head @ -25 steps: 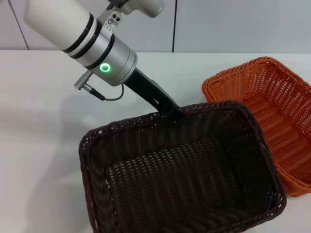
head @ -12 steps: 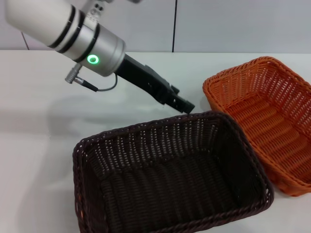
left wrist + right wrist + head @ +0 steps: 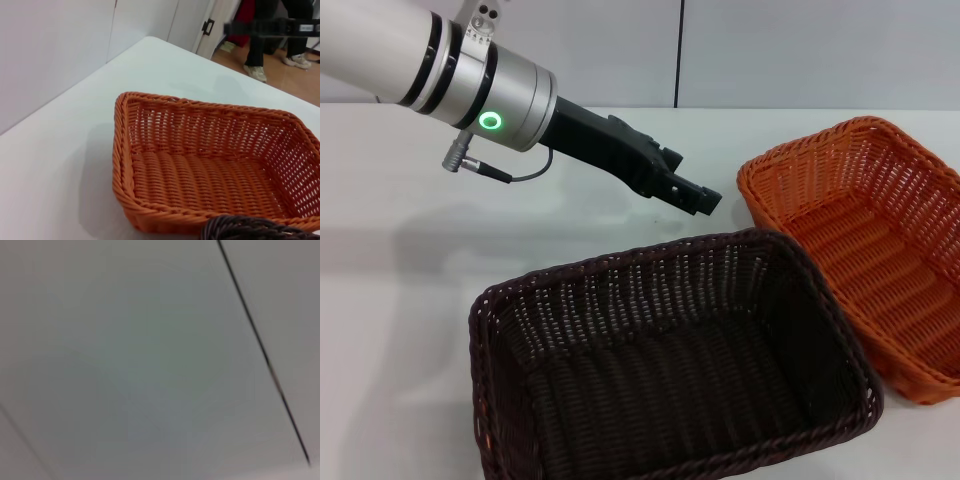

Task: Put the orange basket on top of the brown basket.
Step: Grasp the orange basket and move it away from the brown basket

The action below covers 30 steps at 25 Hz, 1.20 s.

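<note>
The brown basket (image 3: pixel 620 268) sits upright on the white table (image 3: pixel 400 300) at the front centre, empty. The orange basket (image 3: pixel 880 250) sits upright right beside it on the right, empty; their near sides look close or touching. My left gripper (image 3: pixel 705 200) hovers just above and behind the brown basket's far rim, open and holding nothing. The left wrist view shows the orange basket (image 3: pixel 210 170) in full, with a bit of the brown basket's rim (image 3: pixel 250 229) at the edge. The right gripper is out of view.
A grey panelled wall (image 3: pixel 770 50) runs behind the table. Bare white table lies to the left of the baskets and behind them. The right wrist view shows only a plain grey surface (image 3: pixel 150 365) with a dark seam.
The left gripper let go of the brown basket's far rim and rose up and back to the left. The brown basket, first tilted up, came down flat beside the orange basket.
</note>
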Motion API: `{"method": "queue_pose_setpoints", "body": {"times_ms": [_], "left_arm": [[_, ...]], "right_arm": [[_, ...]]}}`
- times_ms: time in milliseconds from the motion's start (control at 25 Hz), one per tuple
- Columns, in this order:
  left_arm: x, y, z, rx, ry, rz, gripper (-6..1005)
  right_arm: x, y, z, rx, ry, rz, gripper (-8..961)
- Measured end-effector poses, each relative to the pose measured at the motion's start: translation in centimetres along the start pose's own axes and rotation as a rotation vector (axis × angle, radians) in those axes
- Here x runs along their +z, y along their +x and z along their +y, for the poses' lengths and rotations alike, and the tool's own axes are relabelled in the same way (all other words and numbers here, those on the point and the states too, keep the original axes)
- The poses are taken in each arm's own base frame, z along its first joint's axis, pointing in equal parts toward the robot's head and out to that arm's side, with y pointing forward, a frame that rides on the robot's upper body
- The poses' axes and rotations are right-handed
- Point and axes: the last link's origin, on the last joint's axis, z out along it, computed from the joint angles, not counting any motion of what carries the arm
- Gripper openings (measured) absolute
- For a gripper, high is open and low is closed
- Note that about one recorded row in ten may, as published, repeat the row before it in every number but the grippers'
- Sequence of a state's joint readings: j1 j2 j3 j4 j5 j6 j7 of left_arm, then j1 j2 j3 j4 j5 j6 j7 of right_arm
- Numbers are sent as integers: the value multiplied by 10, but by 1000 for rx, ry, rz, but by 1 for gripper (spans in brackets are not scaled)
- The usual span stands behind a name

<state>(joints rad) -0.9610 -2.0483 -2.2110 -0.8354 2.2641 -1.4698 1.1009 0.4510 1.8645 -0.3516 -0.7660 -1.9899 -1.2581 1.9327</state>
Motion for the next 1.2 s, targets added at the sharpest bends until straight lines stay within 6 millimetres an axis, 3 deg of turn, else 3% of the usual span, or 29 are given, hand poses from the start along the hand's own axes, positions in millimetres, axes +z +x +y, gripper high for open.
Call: {"method": "queue_pose_setpoints", "body": {"times_ms": [240,480,800,1040,1200], "left_arm": [[-1,3,-1,12,5,5,865],[-3,3,-3,21,9,2,864],[-4,10,-5,45,32,12,862],[-1,22,-5,82,42,19,861],[1,27,-3,108,38,16,861]], "right_arm": [[-32,-36,13,80,42,254,829],[-42,-47,21,141,72,446,828],[-36,-25,41,213,-7,678,829],[-31,4,38,315,-56,727,828],[-35,11,34,359,-52,732,828]]}}
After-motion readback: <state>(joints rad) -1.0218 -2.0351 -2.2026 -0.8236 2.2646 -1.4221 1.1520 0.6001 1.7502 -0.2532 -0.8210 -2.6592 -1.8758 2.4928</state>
